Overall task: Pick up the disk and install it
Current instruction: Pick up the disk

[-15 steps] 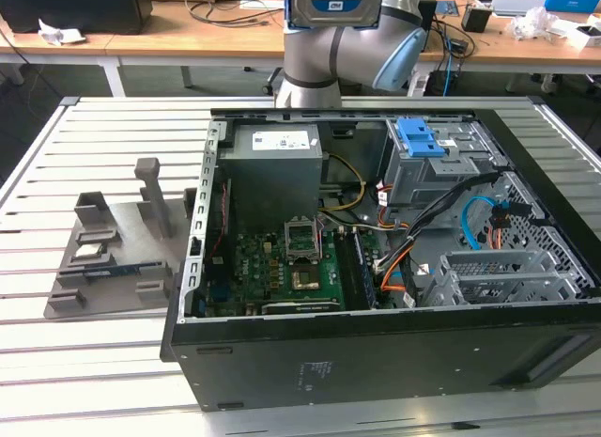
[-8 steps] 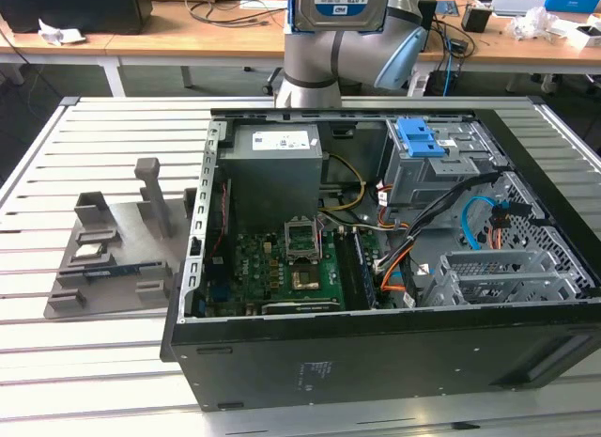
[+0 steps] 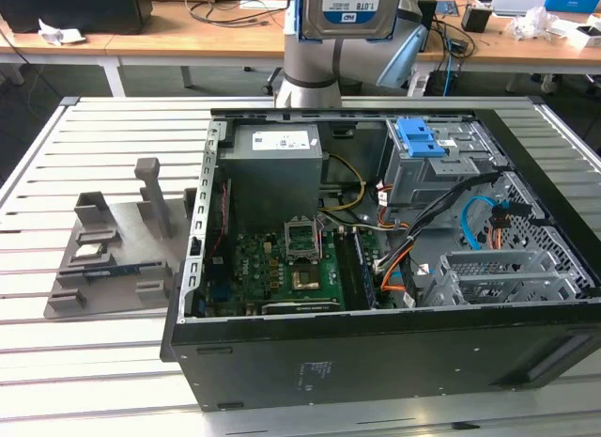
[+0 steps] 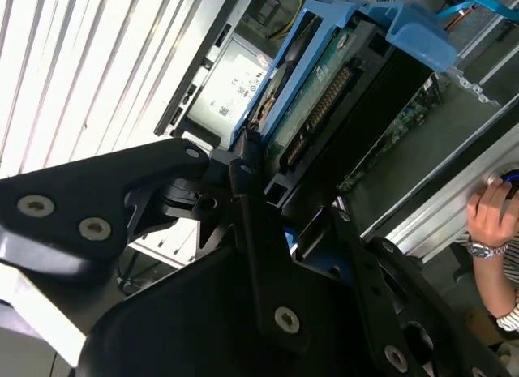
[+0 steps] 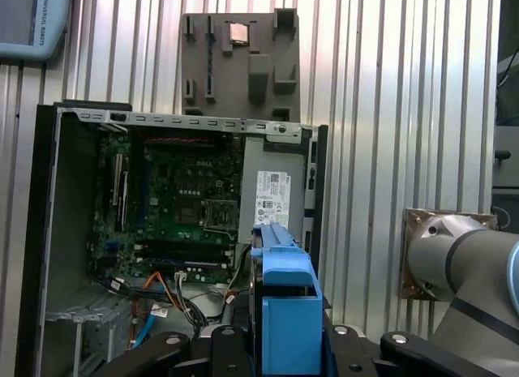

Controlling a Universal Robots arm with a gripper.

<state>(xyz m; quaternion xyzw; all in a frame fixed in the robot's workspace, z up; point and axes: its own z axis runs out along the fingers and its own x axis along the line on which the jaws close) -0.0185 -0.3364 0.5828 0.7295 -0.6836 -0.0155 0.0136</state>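
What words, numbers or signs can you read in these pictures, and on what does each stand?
"UNIVERSAL ROBOTS" on the teach pendant can be read with confidence.
Label on the disk, clamped in the gripper: "1.0TB" and "WD"; finer print too small to read.
White label on the power supply: too small to read.
Markings on the computer case, on its outer wall: too small to read.
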